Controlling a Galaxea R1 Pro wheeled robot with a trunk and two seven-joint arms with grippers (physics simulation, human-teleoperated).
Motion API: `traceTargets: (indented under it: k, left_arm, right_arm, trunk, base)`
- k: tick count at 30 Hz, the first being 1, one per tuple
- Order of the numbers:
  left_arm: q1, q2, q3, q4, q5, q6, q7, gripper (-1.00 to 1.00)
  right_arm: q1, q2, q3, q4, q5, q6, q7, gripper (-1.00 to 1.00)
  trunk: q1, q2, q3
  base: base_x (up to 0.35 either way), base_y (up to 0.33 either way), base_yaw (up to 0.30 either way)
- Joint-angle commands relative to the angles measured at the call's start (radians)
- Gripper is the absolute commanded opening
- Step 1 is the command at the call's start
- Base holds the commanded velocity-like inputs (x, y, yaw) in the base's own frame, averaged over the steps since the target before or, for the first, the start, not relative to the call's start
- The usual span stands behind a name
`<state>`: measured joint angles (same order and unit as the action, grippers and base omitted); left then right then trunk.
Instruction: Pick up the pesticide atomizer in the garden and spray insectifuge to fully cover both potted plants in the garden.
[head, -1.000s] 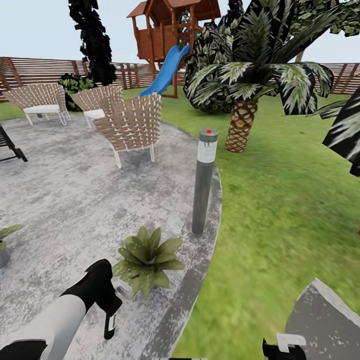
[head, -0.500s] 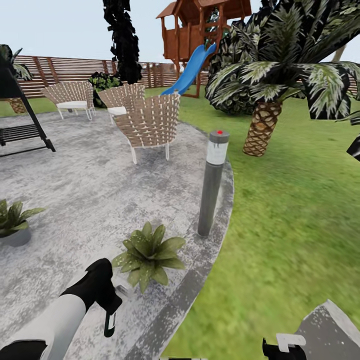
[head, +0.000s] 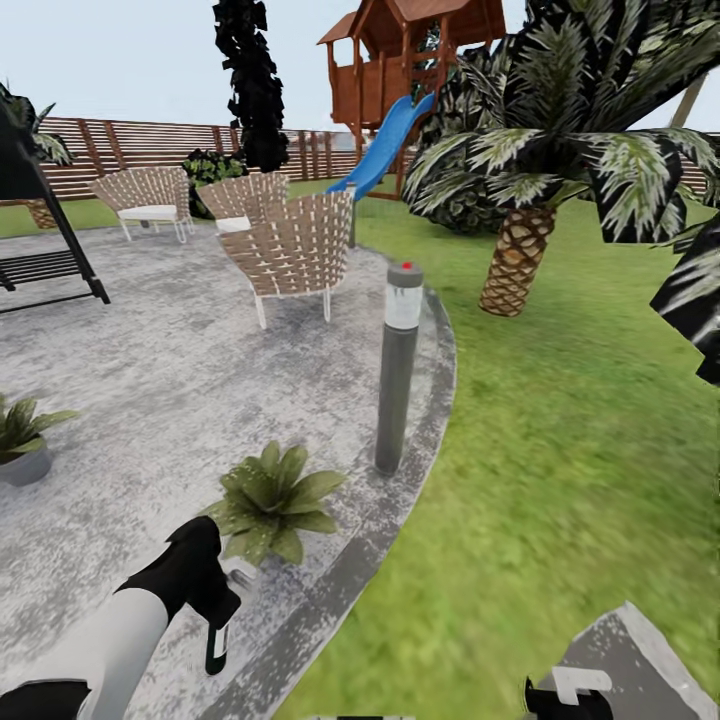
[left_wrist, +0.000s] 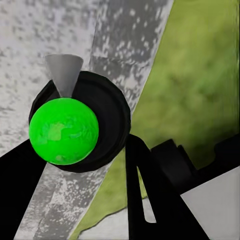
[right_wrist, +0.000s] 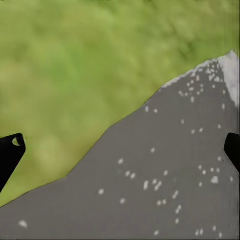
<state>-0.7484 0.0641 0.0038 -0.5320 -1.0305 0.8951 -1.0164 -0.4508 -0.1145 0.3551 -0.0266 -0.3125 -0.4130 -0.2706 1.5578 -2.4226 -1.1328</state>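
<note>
Left gripper (head: 212, 610) clamped on pesticide atomizer (head: 217, 640), bottle hanging downward. Nearer potted plant (head: 268, 492) just ahead, slightly right of nozzle; left arm closest. Right gripper (right_wrist: 120, 150) fingertips wide apart, empty. Second potted plant (head: 22, 440) farther left on patio (head: 150, 380).

Green ball (left_wrist: 63, 131) fronting black disc (left_wrist: 107, 125), above patio edge (left_wrist: 120, 55), lawn (left_wrist: 200, 75).

My left gripper (head: 212, 610) looks matt black plastic, patio (head: 150, 380) rough mottled stone, chairs (head: 292, 255) woven wicker, fence (head: 140, 145) slatted wood, bollard (head: 397, 370) smooth grey metal, lawn (head: 560, 420) soft matt.
</note>
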Motion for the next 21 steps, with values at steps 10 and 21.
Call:
traceTargets:
  k: [10,21]
  left_arm:
    - [0.000,0.000,0.002,-0.001,-0.008,0.007,-0.008,-1.00]
    - [0.000,-0.001,0.002,-0.002,-0.008,0.007,-0.008,-1.00]
  right_arm:
    - [0.000,0.003,0.009,-0.003,-0.008,-0.001,-0.003,1.00]
    - [0.000,0.003,0.009,-0.003,-0.008,-0.001,-0.004,1.00]
  trunk:
    - [0.000,0.000,-0.001]
    - [0.000,0.000,-0.001]
  base:
    - [0.159,-0.290,0.186]
    - [0.079,-0.248,0.278]
